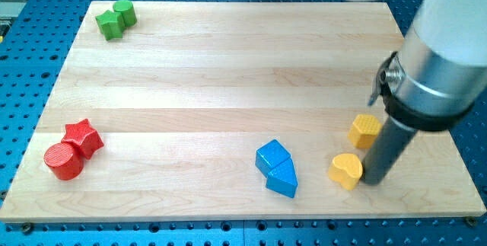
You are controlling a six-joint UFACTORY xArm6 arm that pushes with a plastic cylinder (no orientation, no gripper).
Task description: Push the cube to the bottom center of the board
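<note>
We run one arm w/ no gripper, so there is nothing to open, close or hold – the arm ends in a dark rod, and our tip (374,181) sits on the tabletop (228,86) near the view's bottom right.

Tip position:
- Just to the view's right of the yellow heart-shaped block (346,170), touching it or very nearly so; contact cannot be confirmed.
- Below the yellow block (365,130), approx. pentagon-shaped, which lies just beside the rod's left edge.

Task item:
- The blue cube (272,157) sits toward the view's bottom, somewhat right of center, resting flat.
- It touches a blue wedge-like block (283,177) on its lower-right side; the two form one cluster.
- Our tip is well apart from the cube, w/ the yellow heart between them.

Other blocks:
- Red star (83,137) and red cylinder (63,161) – touching, at the view's left, lower half of the board.
- Green cylinder (125,12) and a second green block (109,24), shape unclear, touching at the view's top left corner.

The large white and grey arm housing (445,55) fills the view's upper right and hides part of the board's right edge there. The board rests on a blue perforated base (30,48).
</note>
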